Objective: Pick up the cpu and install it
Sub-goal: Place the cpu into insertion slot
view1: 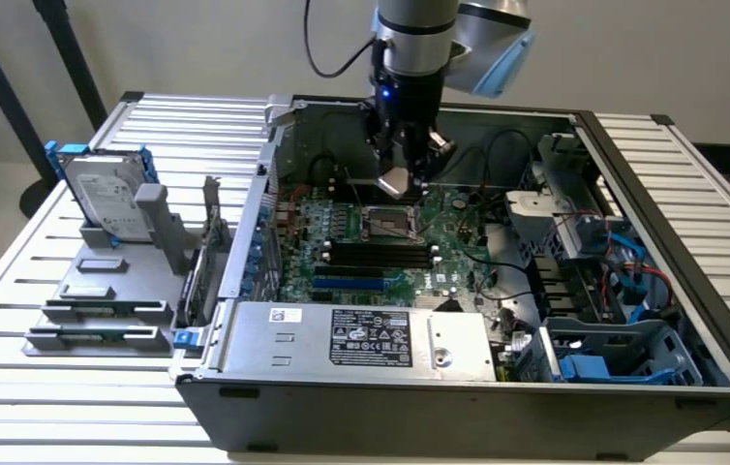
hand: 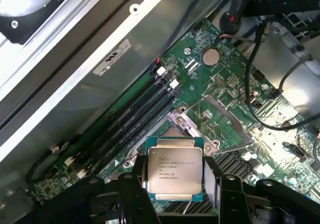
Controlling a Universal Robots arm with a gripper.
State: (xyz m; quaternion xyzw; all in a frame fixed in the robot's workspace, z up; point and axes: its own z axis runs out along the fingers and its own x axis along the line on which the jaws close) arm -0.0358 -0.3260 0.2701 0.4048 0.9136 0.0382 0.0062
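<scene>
Wrist view: claw (hand: pixel 175 186) grips cpu (hand: pixel 175 166), txt unreadable

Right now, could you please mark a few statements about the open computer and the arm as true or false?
1. The tool holds the small flat square silvery cpu chip. True.
2. The chip is seated in the metal-framed socket. False: it is held clear above the socket.
3. The large grey hard drive in a blue bracket stands outside the dark computer case, at the exterior view's left. True.
4. A side panel covers the case. False: the case is open and the green motherboard is exposed.
</scene>
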